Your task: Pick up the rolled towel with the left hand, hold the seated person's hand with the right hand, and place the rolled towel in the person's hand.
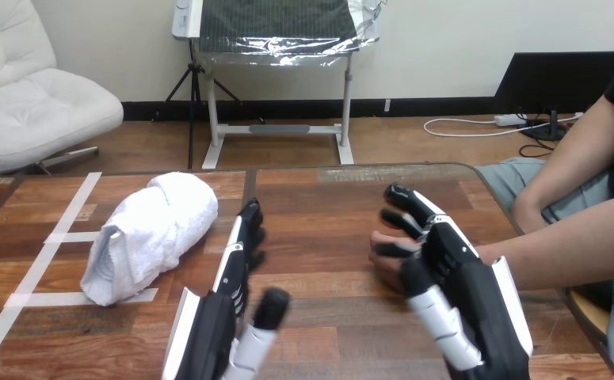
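Note:
A white rolled towel (151, 233) lies on the wooden table (327, 206) at the left, slanting from far right to near left. My left hand (223, 309) is just right of the towel, open, with its fingers (244, 229) straight and pointing away from me, apart from the cloth. The person's hand (383, 261) rests on the table at the right, its forearm (573, 249) coming in from the right edge. My right hand (466, 289) is partly open over it, fingers (405, 198) partly curled; it hides most of the person's hand. I cannot tell whether they touch.
Strips of white tape (46, 261) mark the table around and under the towel. The person's other arm (561, 158) hangs at the far right beyond the table's edge. Bare wood lies between my two hands.

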